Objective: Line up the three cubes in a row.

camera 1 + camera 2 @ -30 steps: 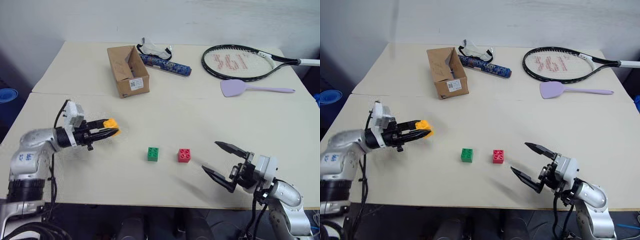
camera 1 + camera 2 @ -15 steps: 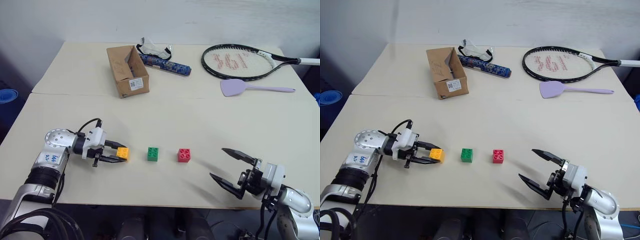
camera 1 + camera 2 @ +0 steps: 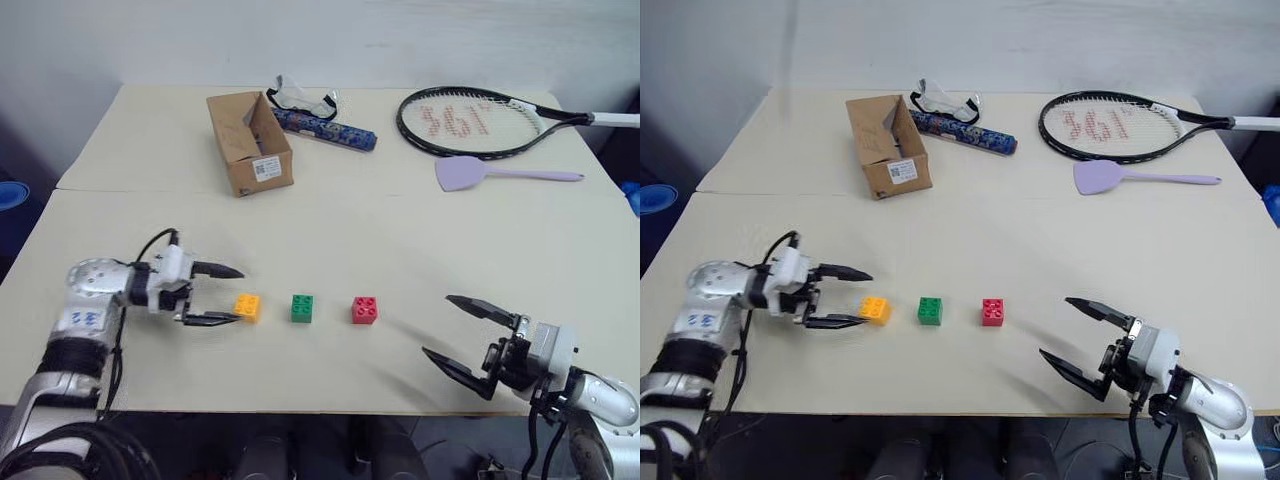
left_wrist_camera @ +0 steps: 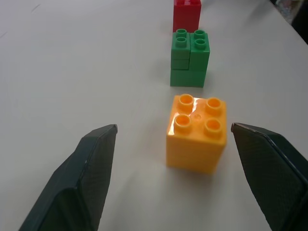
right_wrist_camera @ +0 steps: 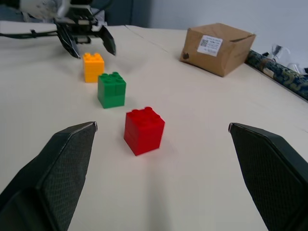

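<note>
Three small studded cubes stand in a row on the cream table: orange-yellow (image 3: 247, 306), green (image 3: 302, 308) and red (image 3: 365, 310). My left gripper (image 3: 228, 294) is open at the row's left end; its two black fingers flank the orange-yellow cube (image 4: 196, 132) without touching it. Beyond that cube the left wrist view shows the green cube (image 4: 190, 57) and the red cube (image 4: 187, 14). My right gripper (image 3: 466, 333) is open near the table's front edge, right of the red cube (image 5: 143, 130) and apart from it.
An open cardboard box (image 3: 246, 140) lies at the back left, with goggles (image 3: 300, 98) and a dark tube (image 3: 325, 127) behind it. A tennis racket (image 3: 470, 122) and a lilac spatula (image 3: 500, 174) lie at the back right.
My left gripper carried the orange-yellow cube down to the table left of the green one, then opened and let it go. My right gripper stayed open and barely moved.
</note>
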